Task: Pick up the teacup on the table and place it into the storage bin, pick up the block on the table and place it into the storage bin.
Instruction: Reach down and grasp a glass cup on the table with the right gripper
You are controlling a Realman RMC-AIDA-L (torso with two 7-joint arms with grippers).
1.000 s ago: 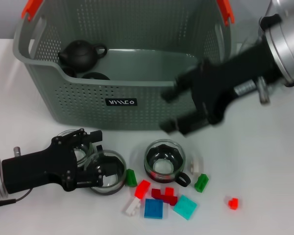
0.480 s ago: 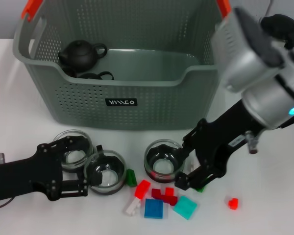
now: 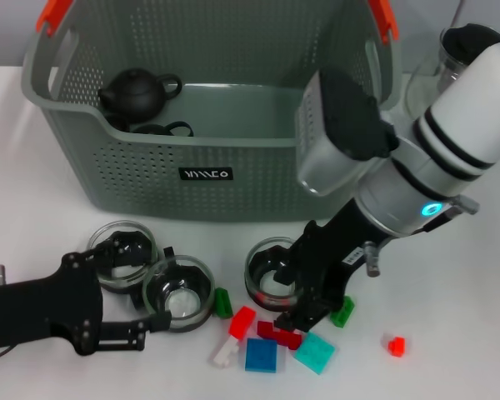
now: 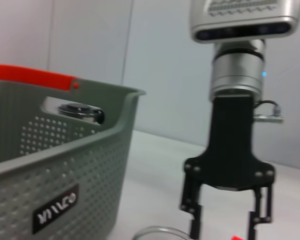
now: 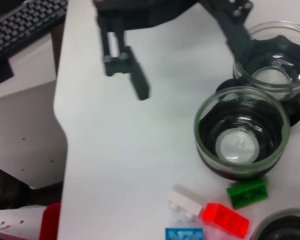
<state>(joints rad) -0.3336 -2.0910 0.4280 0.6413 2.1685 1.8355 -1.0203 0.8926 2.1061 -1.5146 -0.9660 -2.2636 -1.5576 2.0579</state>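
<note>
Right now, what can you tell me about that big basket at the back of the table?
The storage bin is a large grey-green plastic basket with perforated walls, orange-red handles at its top corners and a small black label with white lettering on its front. It stands upright on the white table. Inside, at its left end, sits a dark teapot beside another dark piece. Neither gripper touches it.
</note>
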